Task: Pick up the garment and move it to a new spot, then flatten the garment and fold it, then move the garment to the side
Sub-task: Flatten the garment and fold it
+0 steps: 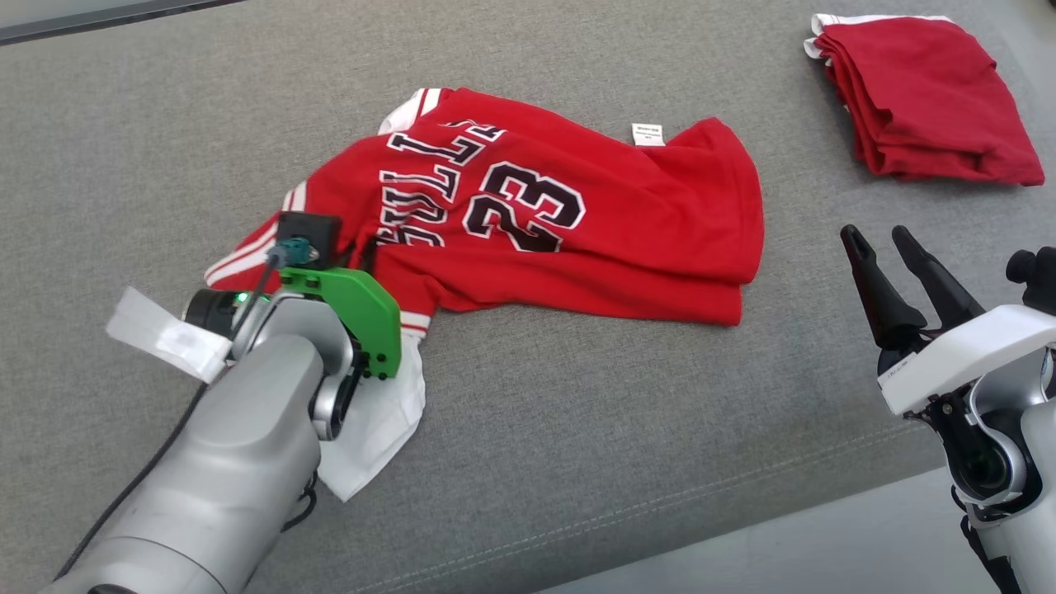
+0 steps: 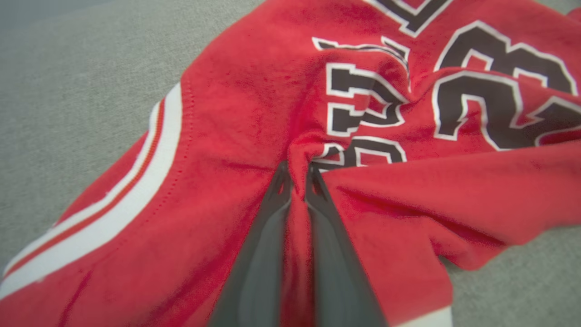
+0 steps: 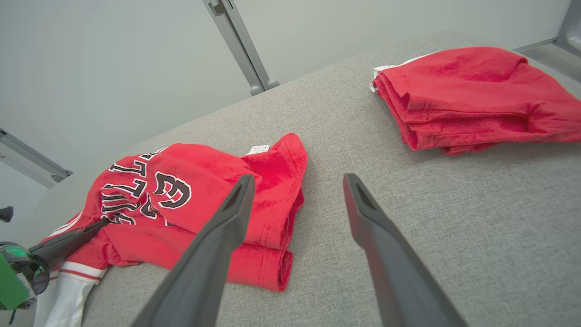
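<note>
On my left wrist feed, the left gripper (image 2: pixel 297 170) is clenched on a raised fold of the red jersey with black, white-edged "BULLS 23" lettering (image 2: pixel 236 91). The cloth bunches up between the two dark fingers (image 2: pixel 268 236), close to the lower letters. A white-and-red striped trim (image 2: pixel 136 181) runs along the jersey's edge to the left of the grip.

From the head camera, the jersey lies crumpled near the middle of the grey woven fabric surface (image 1: pixel 577 462), print side up, with its lower hem doubled over on itself. A small white label (image 1: pixel 648 134) sticks out at its far edge. The green bracket on my left wrist (image 1: pixel 363 305) sits over the jersey's near-left corner. A white piece of cloth (image 1: pixel 379 421) spreads out beneath that arm; I cannot tell whether it belongs to the jersey.

The right gripper (image 1: pixel 876 239) is released, fingers spread and holding nothing. It hangs above bare grey surface, apart from the jersey's right end. A folded stack of plain red garments (image 1: pixel 924 99) rests at the far right, well apart from the jersey.
</note>
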Available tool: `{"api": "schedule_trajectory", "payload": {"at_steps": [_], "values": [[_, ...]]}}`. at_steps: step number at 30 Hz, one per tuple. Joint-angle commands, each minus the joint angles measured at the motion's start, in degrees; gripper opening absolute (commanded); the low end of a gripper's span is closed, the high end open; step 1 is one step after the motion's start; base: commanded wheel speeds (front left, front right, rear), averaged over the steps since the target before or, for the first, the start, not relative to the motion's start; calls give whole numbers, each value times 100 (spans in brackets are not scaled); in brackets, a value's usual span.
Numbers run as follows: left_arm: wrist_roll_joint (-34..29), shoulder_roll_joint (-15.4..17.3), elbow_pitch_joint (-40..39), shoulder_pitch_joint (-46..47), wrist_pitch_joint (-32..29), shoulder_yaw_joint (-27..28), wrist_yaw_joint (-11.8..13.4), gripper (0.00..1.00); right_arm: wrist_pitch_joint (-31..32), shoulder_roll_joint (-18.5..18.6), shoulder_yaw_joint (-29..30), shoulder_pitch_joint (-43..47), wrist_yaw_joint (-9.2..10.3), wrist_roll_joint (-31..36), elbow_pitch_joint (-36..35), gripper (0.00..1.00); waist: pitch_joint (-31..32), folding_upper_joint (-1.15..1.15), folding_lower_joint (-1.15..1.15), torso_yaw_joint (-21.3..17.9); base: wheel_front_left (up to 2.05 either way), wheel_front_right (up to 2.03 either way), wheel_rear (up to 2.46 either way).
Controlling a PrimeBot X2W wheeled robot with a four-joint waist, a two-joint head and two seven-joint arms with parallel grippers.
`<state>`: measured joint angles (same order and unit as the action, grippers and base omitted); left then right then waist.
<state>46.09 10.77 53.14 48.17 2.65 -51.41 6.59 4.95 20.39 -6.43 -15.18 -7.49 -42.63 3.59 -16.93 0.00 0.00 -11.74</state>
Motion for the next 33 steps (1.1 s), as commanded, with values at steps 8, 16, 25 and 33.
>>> {"api": "schedule_trajectory", "payload": {"at_steps": [8, 16, 25, 33], "values": [[299, 430, 87, 305, 351, 436, -100, 0, 118, -68, 81, 198, 0, 125, -132, 100, -33, 0, 0, 280, 0, 0, 0], [655, 869, 83, 190, 282, 813, -61, 0, 187, -164, -58, 131, 0, 154, -48, 100, -86, 0, 0, 328, 0, 0, 0], [828, 865, -223, -16, 603, 979, -83, 100, 505, -245, -259, -475, 0, -38, 486, 100, -62, 0, 0, 502, 0, 0, 0], [587, 718, -1136, -427, 1116, 915, 30, 100, 1078, -440, -435, -1198, 0, -267, 1430, 100, 153, 0, 0, 981, 0, 0, 0]]}}
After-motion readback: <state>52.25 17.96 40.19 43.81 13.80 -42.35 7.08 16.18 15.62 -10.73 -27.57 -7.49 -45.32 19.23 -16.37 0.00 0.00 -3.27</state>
